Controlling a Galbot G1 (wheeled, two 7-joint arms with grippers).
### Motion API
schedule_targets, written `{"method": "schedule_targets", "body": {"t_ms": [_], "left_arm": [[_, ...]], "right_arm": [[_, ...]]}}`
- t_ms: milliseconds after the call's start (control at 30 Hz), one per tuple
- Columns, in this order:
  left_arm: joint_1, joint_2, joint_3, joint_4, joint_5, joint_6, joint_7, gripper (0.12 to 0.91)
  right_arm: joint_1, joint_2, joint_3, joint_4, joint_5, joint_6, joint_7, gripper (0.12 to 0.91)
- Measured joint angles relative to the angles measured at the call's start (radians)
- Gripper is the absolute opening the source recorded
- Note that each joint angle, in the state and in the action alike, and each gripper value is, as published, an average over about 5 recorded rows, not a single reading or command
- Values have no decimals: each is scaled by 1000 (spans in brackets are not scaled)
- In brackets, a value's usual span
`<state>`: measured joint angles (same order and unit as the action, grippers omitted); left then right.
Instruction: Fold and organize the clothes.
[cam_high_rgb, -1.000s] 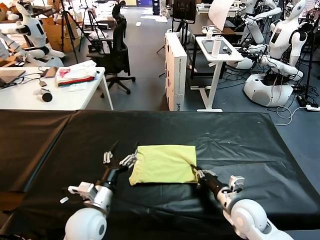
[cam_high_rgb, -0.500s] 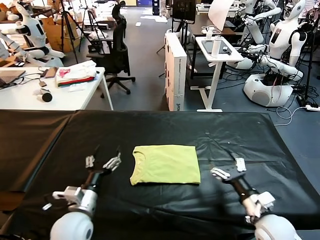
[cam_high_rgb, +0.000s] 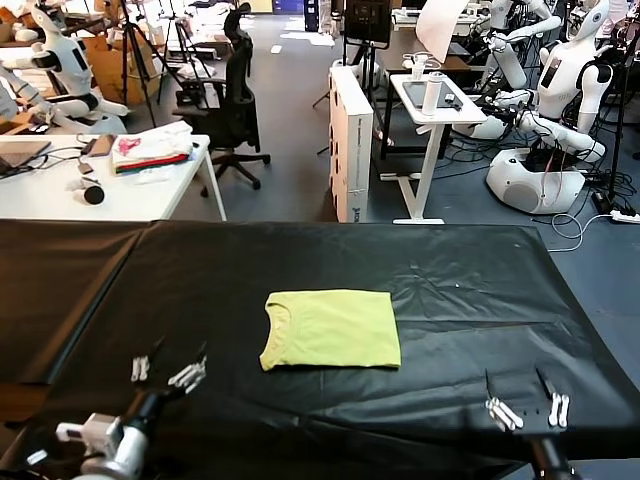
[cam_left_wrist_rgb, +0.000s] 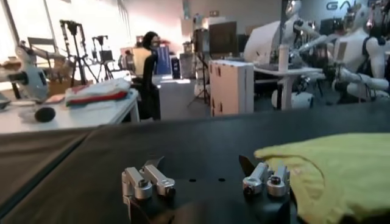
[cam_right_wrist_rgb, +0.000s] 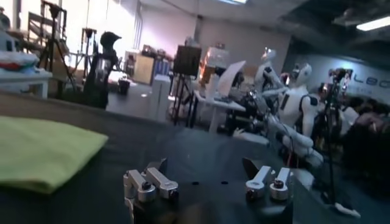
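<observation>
The yellow-green T-shirt (cam_high_rgb: 331, 329) lies folded into a neat flat block in the middle of the black table (cam_high_rgb: 470, 280). Its shape is an oblong rectangle. The round ribbed neck shows at the block's left edge in the head view. The cloth looks soft and plain, with no print or words showing. It rests flat on the table cover, and nothing touches it.

The table cover is dark, smooth and a bit shiny, with soft wrinkles and a seam running across it.

The left gripper (cam_high_rgb: 167, 372) is low at the near left of the table, well apart from the shirt. Its two silver fingers (cam_left_wrist_rgb: 148, 181) are spread wide and hold nothing. In the left wrist view the shirt (cam_left_wrist_rgb: 332, 167) looks like a soft yellow heap just beyond them.

The right gripper (cam_high_rgb: 525, 408) is low at the near right of the table, also well apart from the shirt. Its fingers (cam_right_wrist_rgb: 149, 183) are spread wide too, with nothing between them. In the right wrist view the shirt (cam_right_wrist_rgb: 42, 152) lies off to one side.

Behind the black table stands a white desk (cam_high_rgb: 60, 196) with a pile of white, pink and red cloth (cam_high_rgb: 152, 148) on it. A black office chair (cam_high_rgb: 228, 105) is next to it. White robots (cam_high_rgb: 560, 90) stand at the back right.
</observation>
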<state>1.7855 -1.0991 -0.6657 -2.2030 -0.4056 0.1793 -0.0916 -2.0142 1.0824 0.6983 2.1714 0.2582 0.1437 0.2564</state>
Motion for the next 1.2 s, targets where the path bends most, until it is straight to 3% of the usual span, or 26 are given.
{"method": "schedule_targets", "body": {"t_ms": [167, 433, 1200], "left_arm": [[77, 14, -42, -24, -32, 32, -15, 907], [164, 27, -86, -51, -66, 28, -41, 907], [246, 10, -95, -68, -76, 41, -39, 907]], "right_arm": [[-51, 6, -2, 23, -9, -16, -2, 907], [-68, 13, -42, 36, -12, -30, -9, 907], [-41, 13, -96, 18, -5, -42, -4, 907]]}}
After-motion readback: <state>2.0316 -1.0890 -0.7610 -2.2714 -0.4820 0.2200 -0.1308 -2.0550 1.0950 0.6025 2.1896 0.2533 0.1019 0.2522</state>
